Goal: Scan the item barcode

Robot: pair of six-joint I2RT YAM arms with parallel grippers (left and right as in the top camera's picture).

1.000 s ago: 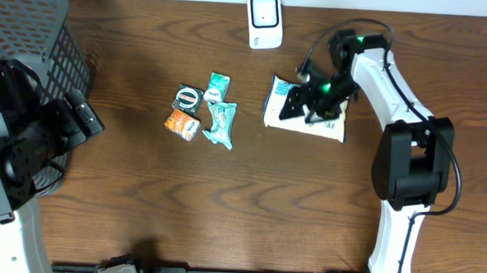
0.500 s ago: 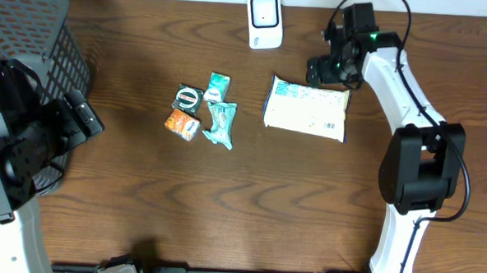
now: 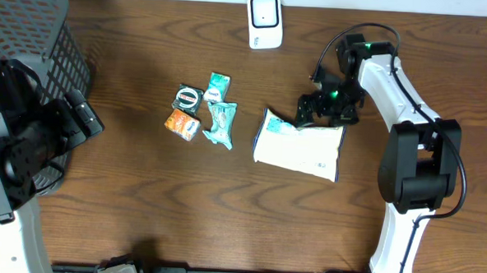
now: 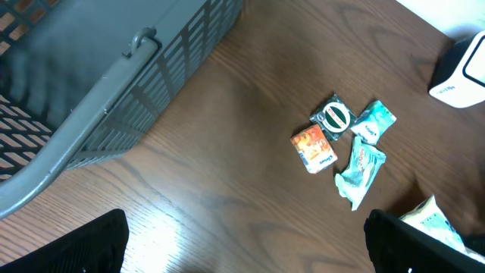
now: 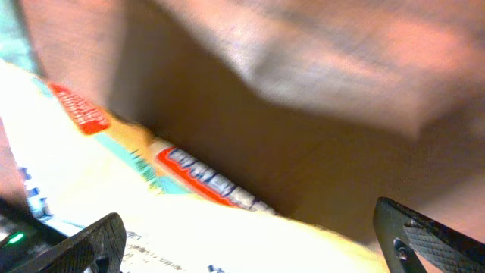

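A white wipes-style packet (image 3: 299,145) with blue print lies flat right of the table's centre; its corner shows in the left wrist view (image 4: 433,218). My right gripper (image 3: 325,110) hangs over the packet's far edge, jaws wide open. In the right wrist view the packet (image 5: 114,174) fills the lower left, lying under and between the spread fingers (image 5: 261,243). A white barcode scanner (image 3: 265,20) stands at the table's back edge. My left gripper (image 4: 246,246) is open and empty, high at the left, away from everything.
Several small snack packets (image 3: 203,110) lie in a cluster left of the white packet. A grey mesh basket (image 3: 34,29) fills the back left corner, also large in the left wrist view (image 4: 114,76). The scanner (image 4: 462,72) shows at that view's right edge.
The packet has shifted toward the front and slightly left. My right gripper, near the back edge half a second ago, has come down to the packet's far edge. The left arm is unmoved.
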